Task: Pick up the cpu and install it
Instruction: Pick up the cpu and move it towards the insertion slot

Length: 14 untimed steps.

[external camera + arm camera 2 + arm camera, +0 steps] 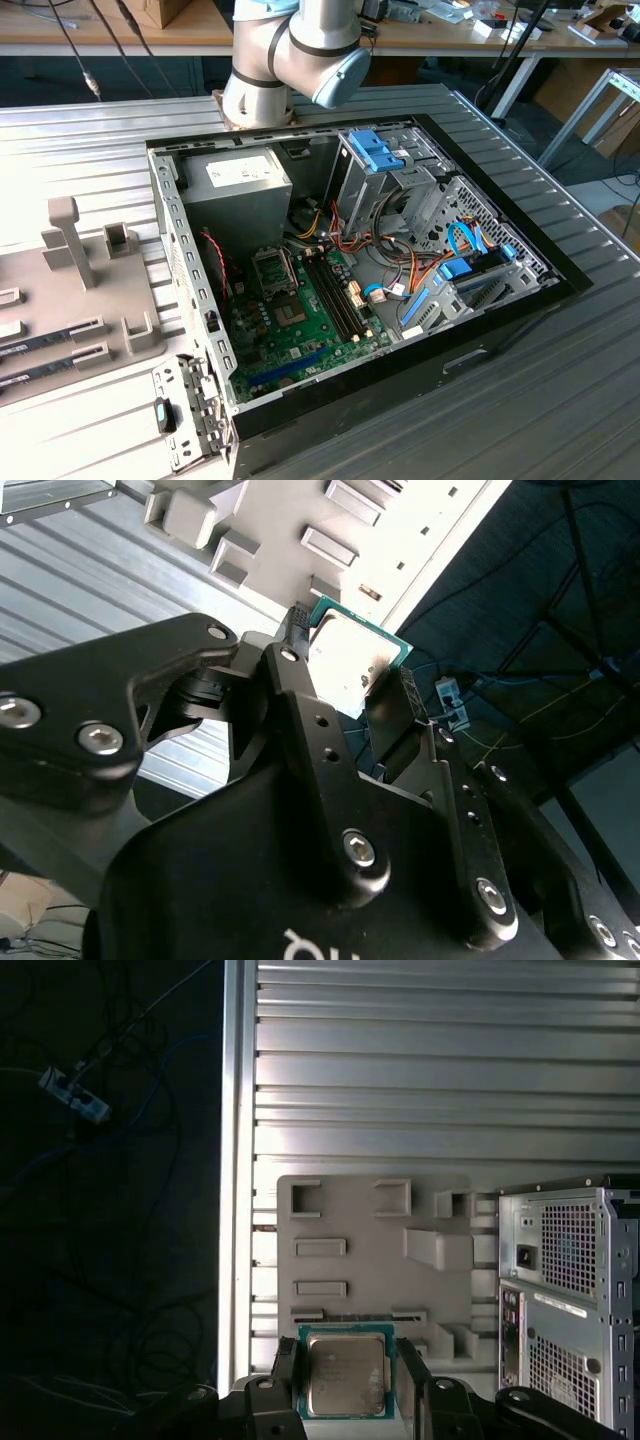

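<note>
The cpu (345,1372) is a flat square chip with a silvery top and a thin green rim. My gripper (347,1378) is shut on it, one black finger (285,1380) on each side. In the second wrist view the cpu (352,652) sits between the fingertips (393,702) of the gripper (345,680), lifted well above the table. Below it lies the grey fixture tray (380,1250). In the exterior view the arm (290,50) rises behind the open computer case (190,300), whose motherboard socket (272,268) lies bare.
The grey fixture tray (90,300) sits at the exterior view's left with memory sticks (55,335) in its slots. Inside the case are a power supply (245,185), drive cages (385,155) and loose cables (400,270). The case's rear panel (565,1270) stands beside the tray. The ribbed metal table (420,1080) ends at a dark floor with cables (100,1160).
</note>
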Each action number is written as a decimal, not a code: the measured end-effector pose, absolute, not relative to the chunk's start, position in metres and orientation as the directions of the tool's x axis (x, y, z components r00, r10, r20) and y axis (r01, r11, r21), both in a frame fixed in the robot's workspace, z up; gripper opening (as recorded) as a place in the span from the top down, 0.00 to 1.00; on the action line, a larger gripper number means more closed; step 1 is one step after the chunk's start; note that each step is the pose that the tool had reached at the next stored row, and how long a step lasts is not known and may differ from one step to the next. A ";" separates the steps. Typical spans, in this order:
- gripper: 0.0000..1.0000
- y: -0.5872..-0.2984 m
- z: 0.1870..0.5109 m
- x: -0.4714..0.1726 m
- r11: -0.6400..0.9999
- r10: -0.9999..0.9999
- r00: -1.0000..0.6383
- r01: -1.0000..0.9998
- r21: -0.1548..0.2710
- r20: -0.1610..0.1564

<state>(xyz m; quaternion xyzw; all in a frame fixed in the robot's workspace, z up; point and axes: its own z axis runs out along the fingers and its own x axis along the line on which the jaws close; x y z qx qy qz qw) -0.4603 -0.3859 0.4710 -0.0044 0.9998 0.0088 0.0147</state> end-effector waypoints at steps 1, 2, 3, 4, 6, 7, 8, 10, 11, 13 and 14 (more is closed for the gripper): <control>0.53 -0.386 0.472 -0.460 1.000 -0.008 -1.000 -0.009 0.017 -0.030; 0.53 -0.386 0.473 -0.460 1.000 -0.009 -1.000 -0.009 0.017 -0.030; 0.53 -0.386 0.475 -0.460 1.000 -0.009 -1.000 -0.009 0.017 -0.030; 0.53 -0.386 0.475 -0.460 1.000 -0.009 -1.000 -0.009 0.017 -0.030; 0.53 -0.386 0.478 -0.460 1.000 -0.009 -1.000 -0.009 0.017 -0.029; 0.53 -0.386 0.479 -0.460 1.000 -0.009 -1.000 -0.009 0.017 -0.029; 0.53 -0.386 0.480 -0.460 1.000 -0.009 -1.000 -0.009 0.017 -0.029; 0.53 -0.386 0.482 -0.460 1.000 -0.009 -1.000 -0.009 0.017 -0.030; 0.53 -0.386 0.484 -0.460 1.000 -0.009 -1.000 -0.009 0.017 -0.030; 0.53 -0.386 0.486 -0.460 1.000 -0.009 -1.000 -0.009 0.017 -0.030; 0.53 -0.386 0.488 -0.460 1.000 -0.009 -1.000 -0.009 0.017 -0.030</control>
